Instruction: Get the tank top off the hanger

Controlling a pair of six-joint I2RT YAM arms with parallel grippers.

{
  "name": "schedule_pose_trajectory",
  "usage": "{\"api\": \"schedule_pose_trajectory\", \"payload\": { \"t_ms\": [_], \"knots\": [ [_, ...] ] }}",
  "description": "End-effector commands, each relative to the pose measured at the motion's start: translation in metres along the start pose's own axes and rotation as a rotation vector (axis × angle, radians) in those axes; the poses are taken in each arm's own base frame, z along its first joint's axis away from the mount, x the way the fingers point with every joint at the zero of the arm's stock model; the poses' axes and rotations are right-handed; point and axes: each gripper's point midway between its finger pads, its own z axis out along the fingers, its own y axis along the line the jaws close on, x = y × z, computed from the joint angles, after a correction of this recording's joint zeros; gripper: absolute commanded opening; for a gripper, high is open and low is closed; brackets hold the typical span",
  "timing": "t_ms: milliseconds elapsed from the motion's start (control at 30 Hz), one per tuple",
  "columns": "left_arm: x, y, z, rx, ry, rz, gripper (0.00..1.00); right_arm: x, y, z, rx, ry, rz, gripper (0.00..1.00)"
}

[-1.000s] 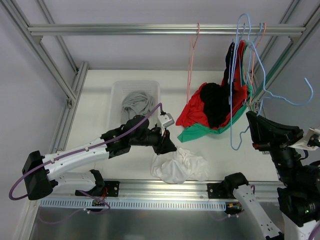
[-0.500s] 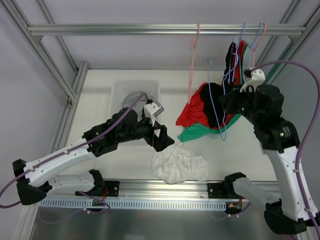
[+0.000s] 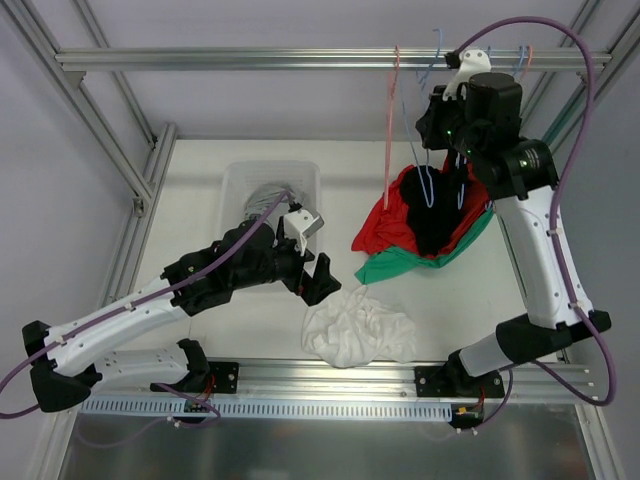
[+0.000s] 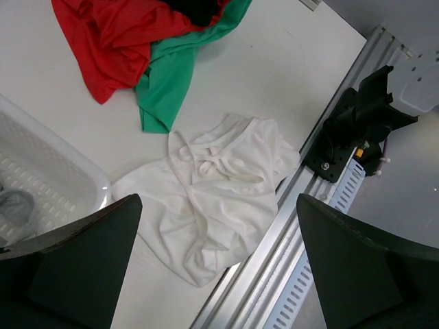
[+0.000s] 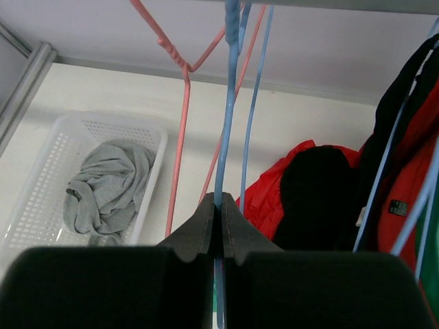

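Observation:
The white tank top (image 3: 358,332) lies crumpled on the table by the near rail, off any hanger; the left wrist view shows the tank top (image 4: 219,185) directly below. My left gripper (image 3: 320,277) hovers just left of and above it, and this left gripper (image 4: 218,200) is open wide and holds nothing. My right gripper (image 3: 430,122) is raised near the overhead rail (image 3: 250,58). The right gripper (image 5: 219,200) is shut on the wire of a bare blue hanger (image 5: 228,103), and that blue hanger (image 3: 421,172) dangles below it.
A white basket (image 3: 232,190) with a grey garment (image 3: 268,198) sits at the back left. A pink hanger (image 3: 388,130) hangs from the rail. A red, green and black clothes pile (image 3: 395,230) lies behind the tank top. More garments (image 5: 405,157) hang at the right.
My left gripper has opened and risen slightly off the white tank top. My right arm has swung in from the right with the blue hanger, toward the rail.

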Motion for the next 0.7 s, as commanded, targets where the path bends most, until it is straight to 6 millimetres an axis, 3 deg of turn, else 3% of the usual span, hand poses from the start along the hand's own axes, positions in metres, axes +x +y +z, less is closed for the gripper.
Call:
{"api": "schedule_pose_trajectory", "payload": {
  "t_ms": [0,167,233,333,400,433,533,600,633,667],
  "knots": [
    [0.004,-0.009,0.001,0.041,0.015,-0.018,0.99,-0.009,-0.005,0.007,0.022,-0.011,-0.023,0.0],
    [0.009,-0.017,0.006,0.068,0.043,-0.018,0.99,0.0,-0.004,0.035,0.008,0.03,-0.02,0.0],
    [0.012,-0.017,0.01,0.063,0.053,-0.016,0.99,0.006,-0.004,0.037,0.008,0.045,-0.013,0.0],
    [0.018,-0.018,0.017,0.062,0.079,-0.015,0.99,0.023,-0.003,0.033,-0.002,0.078,0.008,0.0],
    [0.023,-0.021,0.025,0.067,0.105,-0.01,0.99,0.021,-0.003,0.02,-0.007,0.05,0.018,0.0],
    [0.023,-0.022,0.029,0.069,0.112,-0.007,0.99,0.031,-0.004,0.02,-0.007,0.069,0.02,0.21],
    [0.033,-0.024,0.049,0.069,0.17,-0.006,0.99,0.029,-0.003,-0.001,-0.024,0.041,0.023,0.71],
    [0.052,-0.024,0.068,0.068,0.24,0.001,0.99,0.029,-0.002,-0.017,-0.036,0.024,0.025,0.92],
    [0.056,-0.025,0.074,0.068,0.261,0.004,0.99,0.021,-0.002,-0.039,-0.045,-0.019,0.025,0.98],
    [0.073,-0.023,0.087,0.059,0.314,0.007,0.99,0.03,-0.003,-0.047,-0.047,-0.007,0.021,0.98]
  ]
}}
